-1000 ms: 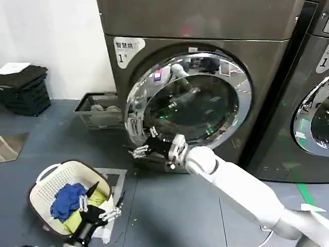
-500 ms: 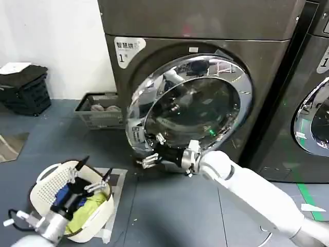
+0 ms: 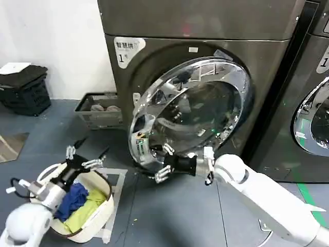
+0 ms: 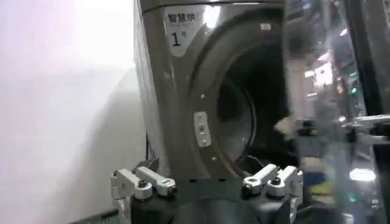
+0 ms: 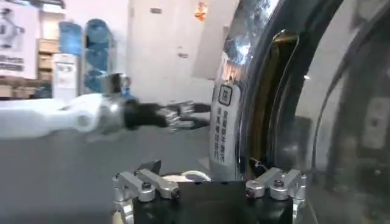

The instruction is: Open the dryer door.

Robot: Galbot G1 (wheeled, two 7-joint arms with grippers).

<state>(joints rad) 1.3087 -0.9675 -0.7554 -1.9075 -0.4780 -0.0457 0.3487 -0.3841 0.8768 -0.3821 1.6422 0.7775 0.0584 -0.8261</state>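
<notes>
My right claw [image 3: 163, 167], fingers spread, sat at the lower free edge of the round chrome-ringed, dark-glass dryer door [image 3: 193, 110], ajar just above it, far nearer than my spread left claw [image 3: 82, 157].

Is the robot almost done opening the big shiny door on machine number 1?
Partly. Done: the dryer door is unlatched, and its left edge stands away from the machine, with the dark drum opening showing behind it. In hand: the right claw, open, sits at the door's lower edge. Left to do: swing the door wide. The left claw, open, hovers over the laundry basket.
</notes>
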